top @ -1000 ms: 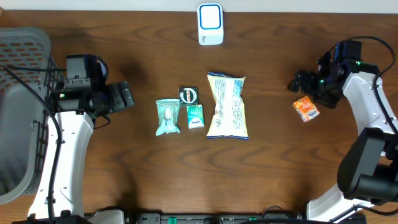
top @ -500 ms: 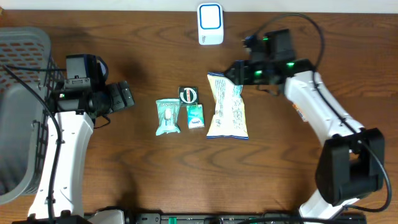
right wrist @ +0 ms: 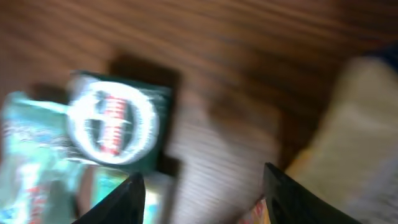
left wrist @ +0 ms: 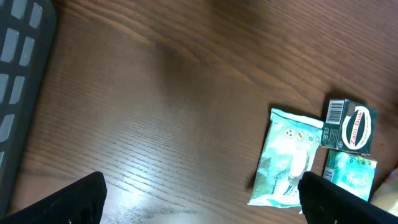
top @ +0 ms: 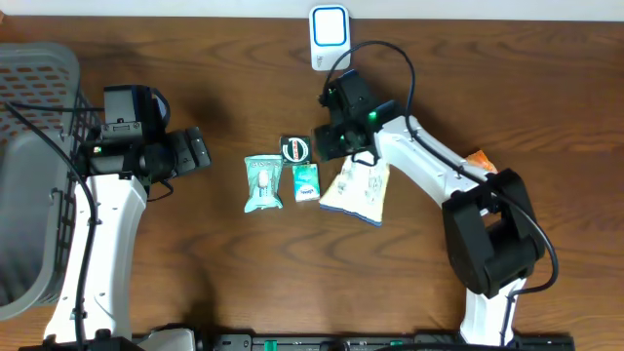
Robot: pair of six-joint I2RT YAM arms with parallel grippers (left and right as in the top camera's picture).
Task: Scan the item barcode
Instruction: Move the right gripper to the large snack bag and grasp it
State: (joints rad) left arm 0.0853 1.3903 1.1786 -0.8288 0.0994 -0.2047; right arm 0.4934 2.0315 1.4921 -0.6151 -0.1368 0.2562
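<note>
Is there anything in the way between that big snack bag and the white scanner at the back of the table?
Yes, the right gripper is. Apart from the right arm, only bare table lies between the snack bag and the scanner. The right gripper sits over the bag's scanner-side end, and the small dark box lies off to one side.

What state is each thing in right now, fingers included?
Chip bag: on the table, skewed.
Right fingers: apart over that bag's top end; grip unclear.
Left fingers: open, empty.
Dark box: flat, logo up.
Teal pouch: flat, untouched.
Green packet: flat, untouched.
Orange packet: partly hidden behind right arm.
Scanner: no item in front.
</note>
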